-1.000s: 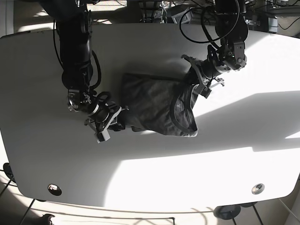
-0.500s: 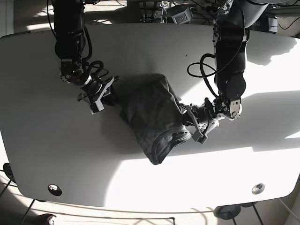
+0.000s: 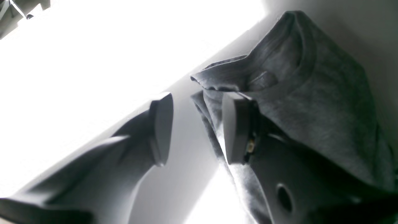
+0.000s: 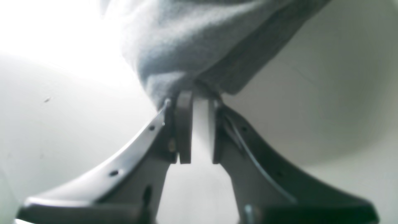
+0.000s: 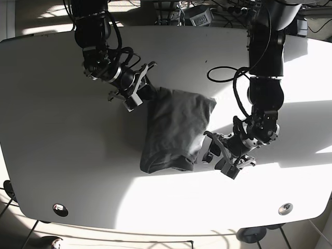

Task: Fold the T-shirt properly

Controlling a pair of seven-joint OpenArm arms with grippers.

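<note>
The dark grey T-shirt (image 5: 174, 124) lies in a folded, roughly rectangular bundle mid-table. My right gripper (image 5: 148, 95) is at its far left corner. In the right wrist view the gripper (image 4: 197, 99) pinches a fold of the shirt (image 4: 192, 46) at its tips. My left gripper (image 5: 206, 150) sits at the shirt's near right edge. In the left wrist view it (image 3: 197, 127) is open with bare table between the fingers, and the shirt (image 3: 311, 93), collar showing, lies against the outside of one finger (image 3: 234, 127).
The white table (image 5: 62, 155) has a round grommet near each front corner, left (image 5: 60, 209) and right (image 5: 285, 208). Cables and equipment (image 5: 199, 15) crowd the back edge. Strong sunlight washes out the table's front.
My right gripper has carried its shirt corner toward the back and to the right. My left gripper has moved higher and opened, letting go of the collar. The shirt is now a more compact bundle.
</note>
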